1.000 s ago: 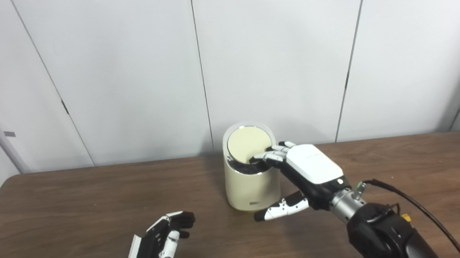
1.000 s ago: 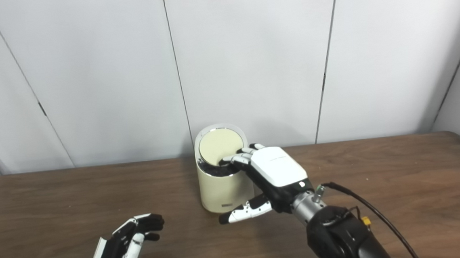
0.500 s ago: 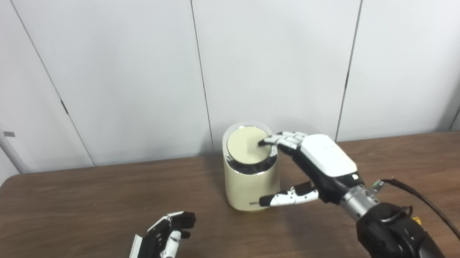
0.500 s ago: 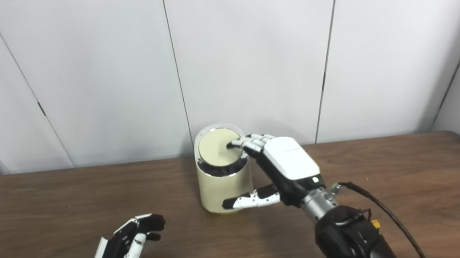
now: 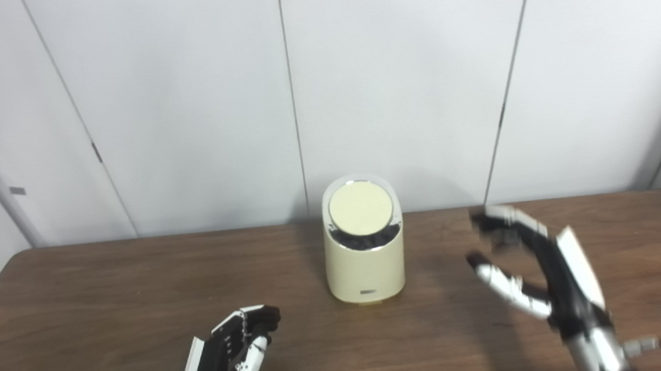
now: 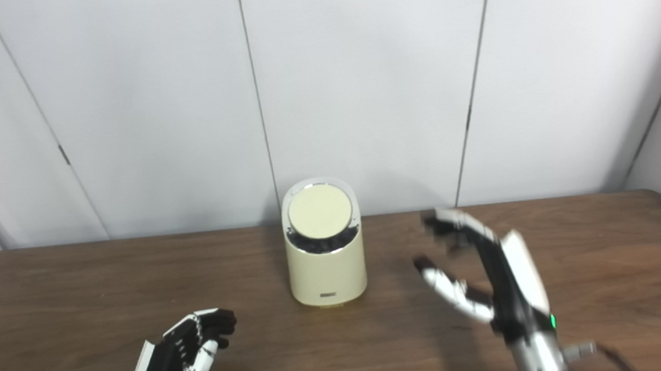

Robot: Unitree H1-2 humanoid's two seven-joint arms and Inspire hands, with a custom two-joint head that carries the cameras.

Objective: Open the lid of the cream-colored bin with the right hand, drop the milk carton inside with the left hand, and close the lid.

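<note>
The cream-colored bin point(image 5: 364, 264) stands upright at the middle of the table, toward the back. Its round lid point(image 5: 361, 208) sits tilted toward me inside the chrome rim, with a dark gap under its front edge. My right hand point(image 5: 540, 270) hovers to the right of the bin, well apart from it, blurred, fingers spread and empty. At the lower left my left hand point(image 5: 231, 352) rests low over the table with fingers loosely curled, holding nothing. No milk carton shows in either view.
The brown wooden table point(image 5: 111, 294) stretches wide on both sides of the bin. White wall panels point(image 5: 185, 102) stand right behind the table's back edge, close to the bin.
My right hand has left the lid and swung back to the right and toward me, away from the bin. The left hand has stayed where it was.
</note>
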